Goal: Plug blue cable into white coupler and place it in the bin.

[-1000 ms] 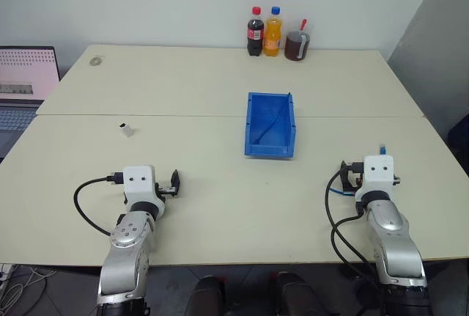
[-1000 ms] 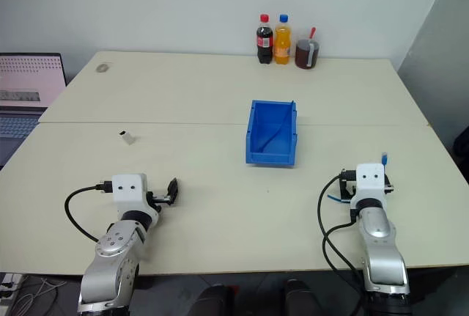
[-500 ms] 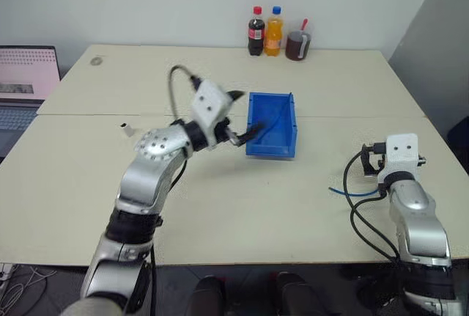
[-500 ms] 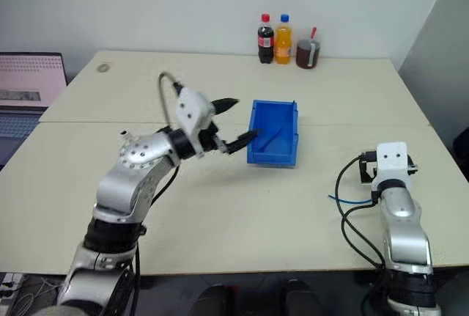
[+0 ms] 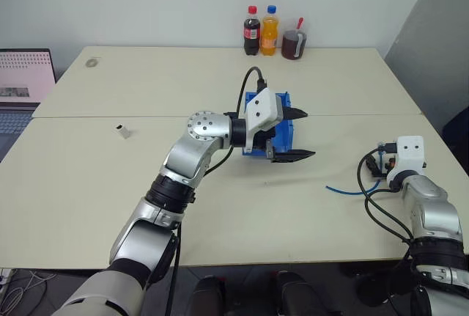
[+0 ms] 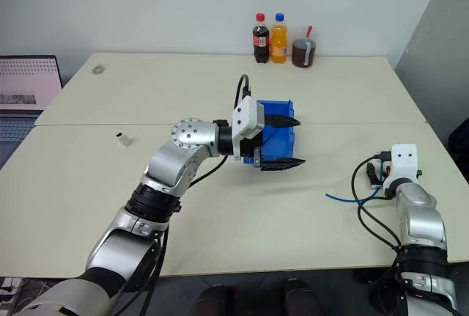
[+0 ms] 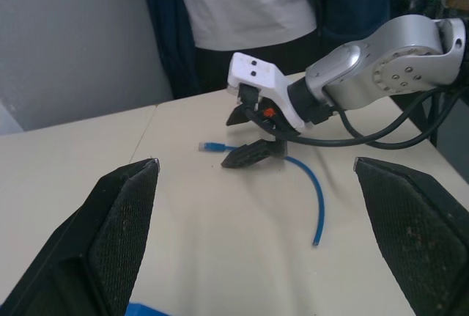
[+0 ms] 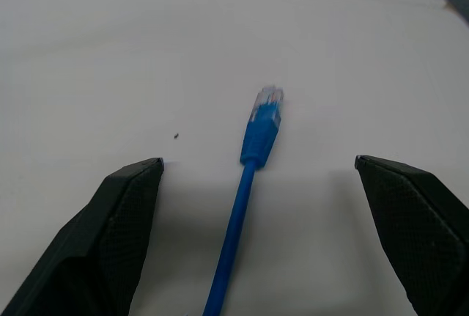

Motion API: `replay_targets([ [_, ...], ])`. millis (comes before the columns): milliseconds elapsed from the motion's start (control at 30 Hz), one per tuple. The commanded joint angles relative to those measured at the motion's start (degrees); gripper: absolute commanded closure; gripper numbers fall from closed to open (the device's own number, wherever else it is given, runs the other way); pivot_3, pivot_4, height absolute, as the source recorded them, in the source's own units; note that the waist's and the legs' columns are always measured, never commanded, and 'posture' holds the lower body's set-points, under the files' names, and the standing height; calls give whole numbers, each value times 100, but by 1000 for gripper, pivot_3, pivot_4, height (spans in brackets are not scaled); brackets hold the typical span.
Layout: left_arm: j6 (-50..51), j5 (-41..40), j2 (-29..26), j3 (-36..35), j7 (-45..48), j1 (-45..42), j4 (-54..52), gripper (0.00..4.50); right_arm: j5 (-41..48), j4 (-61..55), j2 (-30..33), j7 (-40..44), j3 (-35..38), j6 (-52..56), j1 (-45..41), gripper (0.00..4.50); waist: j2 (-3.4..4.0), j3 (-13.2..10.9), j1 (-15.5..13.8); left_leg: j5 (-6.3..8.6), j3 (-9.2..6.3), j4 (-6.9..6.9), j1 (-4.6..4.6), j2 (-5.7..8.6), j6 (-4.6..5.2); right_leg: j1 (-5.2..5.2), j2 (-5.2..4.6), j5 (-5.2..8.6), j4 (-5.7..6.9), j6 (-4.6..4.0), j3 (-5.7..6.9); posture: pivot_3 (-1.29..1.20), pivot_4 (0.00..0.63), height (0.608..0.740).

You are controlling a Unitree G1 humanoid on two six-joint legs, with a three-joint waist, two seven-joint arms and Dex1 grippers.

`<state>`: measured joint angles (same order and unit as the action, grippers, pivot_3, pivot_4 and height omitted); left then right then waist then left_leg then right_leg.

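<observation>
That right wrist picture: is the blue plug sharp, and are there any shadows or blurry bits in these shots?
Right wrist view: the blue cable is fairly crisp, its clear plug tip slightly soft, with a faint shadow beside it; the black fingers at the edges are out of focus. Left wrist view: likewise soft fingers, sharper table beyond. Left eye view: even light, soft shadow under the left gripper.

The blue cable (image 7: 306, 186) lies curved on the table (image 5: 146, 89) near its right edge. The white coupler (image 5: 123, 131) sits toward the left edge. The bin (image 6: 278, 138), bright blue, stands mid-table.
</observation>
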<state>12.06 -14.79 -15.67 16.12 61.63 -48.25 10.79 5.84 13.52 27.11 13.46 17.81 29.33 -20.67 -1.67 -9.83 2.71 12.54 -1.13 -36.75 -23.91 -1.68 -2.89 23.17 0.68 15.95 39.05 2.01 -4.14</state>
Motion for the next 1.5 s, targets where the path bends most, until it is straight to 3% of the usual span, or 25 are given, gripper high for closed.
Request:
replay_targets([
  [33, -92, 3, 55, -62, -1, -56, -143, 0, 181, 83, 99, 1, 216, 78, -51, 324, 0, 0, -2, 0, 0, -2, -1, 1, 0, 0, -1, 0, 0, 1, 0, 0, 150, 740],
  [400, -62, 34, -23, -79, -17, 73, -248, 0, 242, 124, 76, 47, 130, 19, 61, 2716, 0, 0, -15, 0, -1, -4, -1, 1, 0, -1, -1, 0, 2, 2, 1, 0, 150, 740],
  [467, -55, 40, -17, -75, -41, 82, -275, 0, 203, 129, 93, 72, 81, -27, 80, 3393, 0, 0, -21, 0, -1, -5, -1, 1, 0, -1, -1, 1, 2, 2, 1, 0, 150, 740],
  [633, -28, 69, 45, -114, -233, 106, -329, 0, 182, 184, 135, 107, 38, -111, 108, 4475, 0, 0, -55, 0, -1, -7, -1, 1, 0, -2, -1, 0, 2, 3, 1, 0, 150, 740],
  [833, 98, 24, -117, -103, -200, 344, -665, 0, 157, 118, 213, 161, -10, -111, 181, 4475, 1, 1, -80, 0, -1, -8, 0, 1, 0, -3, -1, 0, 2, 3, 1, 0, 150, 740],
  [1000, 380, -168, -626, -395, -184, 818, -1278, 0, 550, -908, 713, 1378, -378, 192, 659, 4475, 1, 0, -77, 0, -4, -5, 0, -1, 0, -3, -1, 0, 0, 3, 2, 0, 150, 740],
  [1200, 644, -431, -1479, -1094, -260, 1891, -2034, 0, 2182, -2143, 1289, 2875, -267, 1639, 236, 4475, 15, -8, 44, 0, -6, -7, 5, -7, 0, -3, 1, 1, 6, 4, 1, 0, 150, 740],
  [1333, 1158, -717, -1841, -1699, -693, 3057, -3094, 0, 2901, -2594, 1459, 3784, -1014, 2315, -587, 4475, 19, -18, 101, 0, -15, -9, 5, -13, 0, -5, 5, 0, 4, 2, 7, 0, 150, 740],
  [1500, 1290, -448, -1555, -2471, -1898, 5123, -4429, 0, 2839, -2290, 634, 4224, -2474, 2367, -1588, 4475, 10, -17, 79, 1, -20, -6, 4, -22, 1, -4, 4, 1, -4, 1, 8, 0, 150, 740],
])
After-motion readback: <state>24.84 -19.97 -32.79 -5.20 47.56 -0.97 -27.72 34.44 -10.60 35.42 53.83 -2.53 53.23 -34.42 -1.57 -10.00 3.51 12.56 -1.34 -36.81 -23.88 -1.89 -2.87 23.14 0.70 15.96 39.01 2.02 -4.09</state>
